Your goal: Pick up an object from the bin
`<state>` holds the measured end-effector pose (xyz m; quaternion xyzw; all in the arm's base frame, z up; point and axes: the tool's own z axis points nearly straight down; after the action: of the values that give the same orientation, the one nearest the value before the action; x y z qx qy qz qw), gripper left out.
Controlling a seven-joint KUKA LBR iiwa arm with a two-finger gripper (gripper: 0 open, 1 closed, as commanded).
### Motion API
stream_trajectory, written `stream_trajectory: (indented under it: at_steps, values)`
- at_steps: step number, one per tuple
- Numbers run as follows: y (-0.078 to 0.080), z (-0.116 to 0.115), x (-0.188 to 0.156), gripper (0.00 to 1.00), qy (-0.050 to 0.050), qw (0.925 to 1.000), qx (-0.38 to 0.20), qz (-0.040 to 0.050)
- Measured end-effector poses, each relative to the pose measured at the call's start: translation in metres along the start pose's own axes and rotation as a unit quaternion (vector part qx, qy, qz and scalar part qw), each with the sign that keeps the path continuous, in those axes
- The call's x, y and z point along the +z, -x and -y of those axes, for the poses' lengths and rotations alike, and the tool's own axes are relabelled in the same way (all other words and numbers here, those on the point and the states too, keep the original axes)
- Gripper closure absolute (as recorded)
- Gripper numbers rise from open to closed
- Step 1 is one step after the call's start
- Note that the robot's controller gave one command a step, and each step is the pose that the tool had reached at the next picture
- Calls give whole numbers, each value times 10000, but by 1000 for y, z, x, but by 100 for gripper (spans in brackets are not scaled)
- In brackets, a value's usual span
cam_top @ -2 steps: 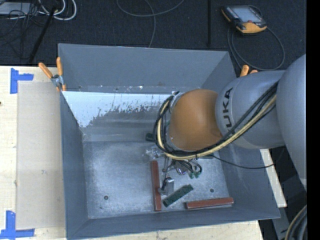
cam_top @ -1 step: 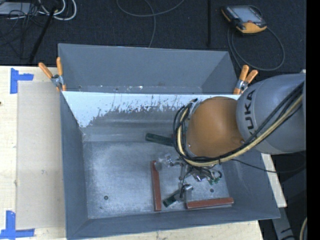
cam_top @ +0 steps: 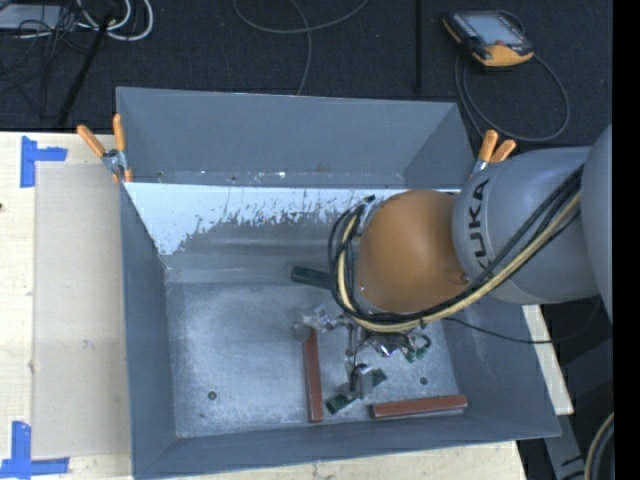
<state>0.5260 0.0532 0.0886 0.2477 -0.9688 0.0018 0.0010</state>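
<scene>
My gripper (cam_top: 357, 360) reaches down below the arm's orange cover, low over the floor in the bin's front right part. Just to its left lies a reddish-brown flat bar (cam_top: 313, 373), running front to back. A second reddish-brown bar (cam_top: 418, 406) lies crosswise at the front right, below the gripper. Between the two bars' near ends sits a small dark green piece (cam_top: 340, 401), close under the gripper. Whether it touches the gripper I cannot tell.
A dark elongated thing (cam_top: 312, 275) lies near the foot of the back wall, partly hidden by the arm's cover. The arm and its cables cover the bin's right side. The bin's left half shows bare speckled floor.
</scene>
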Motion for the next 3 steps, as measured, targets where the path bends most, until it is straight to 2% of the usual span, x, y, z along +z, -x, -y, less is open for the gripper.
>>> stream_trajectory:
  at_steps: [1, 2, 3]
  values:
    - [23, -25, 13, 0, 23, 9983, -588, 35]
    - [66, 1, 19, 100, 22, 9939, -1102, 18]
    - [66, 1, 19, 100, 23, 9940, -1098, 17]
